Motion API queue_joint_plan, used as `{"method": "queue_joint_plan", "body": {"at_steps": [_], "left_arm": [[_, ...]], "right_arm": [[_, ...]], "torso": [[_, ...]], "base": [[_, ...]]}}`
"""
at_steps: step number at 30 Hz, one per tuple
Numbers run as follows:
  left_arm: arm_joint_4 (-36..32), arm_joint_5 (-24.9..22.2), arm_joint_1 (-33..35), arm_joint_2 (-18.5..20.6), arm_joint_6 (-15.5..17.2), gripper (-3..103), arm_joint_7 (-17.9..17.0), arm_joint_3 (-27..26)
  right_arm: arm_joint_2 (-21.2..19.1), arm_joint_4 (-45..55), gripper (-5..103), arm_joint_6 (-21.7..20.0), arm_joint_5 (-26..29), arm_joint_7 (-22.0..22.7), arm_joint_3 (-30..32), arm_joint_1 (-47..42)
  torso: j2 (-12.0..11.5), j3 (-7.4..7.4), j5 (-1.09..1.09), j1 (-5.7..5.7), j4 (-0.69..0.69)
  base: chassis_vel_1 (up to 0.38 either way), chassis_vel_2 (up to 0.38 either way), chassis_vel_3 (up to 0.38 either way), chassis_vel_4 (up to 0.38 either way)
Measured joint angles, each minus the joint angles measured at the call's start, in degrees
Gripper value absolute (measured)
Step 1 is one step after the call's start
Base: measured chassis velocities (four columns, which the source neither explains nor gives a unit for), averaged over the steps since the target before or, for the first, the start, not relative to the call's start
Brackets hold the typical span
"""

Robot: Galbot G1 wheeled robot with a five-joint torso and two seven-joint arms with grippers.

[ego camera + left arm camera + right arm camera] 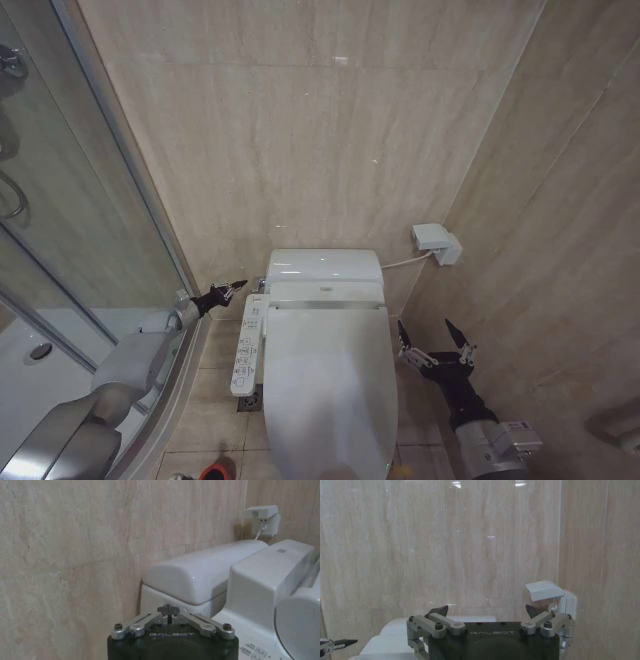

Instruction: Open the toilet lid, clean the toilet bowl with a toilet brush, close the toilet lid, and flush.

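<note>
You had the large white glossy oval toilet lid (328, 385) lying shut over the white ceramic toilet bowl (330, 455), centred against the far tiled wall. Your left gripper (232, 289) hovered far-left of it near the tank, fingers pinched together, holding nothing. Your right gripper (436, 340) hung just right of the lid, fingers spread wide, empty.

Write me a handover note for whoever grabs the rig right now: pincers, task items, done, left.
Left pincer: shut, empty, raised beside the tank on the toilet's left, near the wall.
Right pincer: open, empty, hovering right of the toilet, below the wall socket box.
Toilet lid: down, covering the bowl. Button strip on its left side.
A red object sits on the floor at the head view's bottom edge; I can't make out the brush.
Done: can't tell from the pictures. If starting fresh: open lid, brush, close, flush.
</note>
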Motion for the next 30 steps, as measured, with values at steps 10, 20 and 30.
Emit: {"method": "queue_joint_plan", "body": {"at_steps": [10, 20, 30], "left_arm": [[-0.7, -0.1, 1.1, 0.0, 0.2, 0, 0.0, -0.5], [-1.2, -0.1, 2.0, 0.1, 0.5, 0, 1.6, -0.7], [-0.8, 0.0, 1.8, 0.2, 0.4, 0, 2.2, -0.4]], "right_arm": [[0.0, 0.0, 100, 0.0, 0.0, 0.0, 0.0, 0.0], [0.0, 0.0, 100, 0.0, 0.0, 0.0, 0.0, 0.0], [0.0, 0.0, 100, 0.0, 0.0, 0.0, 0.0, 0.0]], "torso": [[0.0, 0.0, 0.0, -0.01, 0.0], [0.0, 0.0, 0.0, 0.01, 0.0], [0.0, 0.0, 0.0, -0.01, 0.0]], "base": [[-0.025, 0.021, 0.023, -0.027], [-0.028, 0.02, 0.025, -0.027], [0.0, 0.0, 0.0, 0.0]]}}
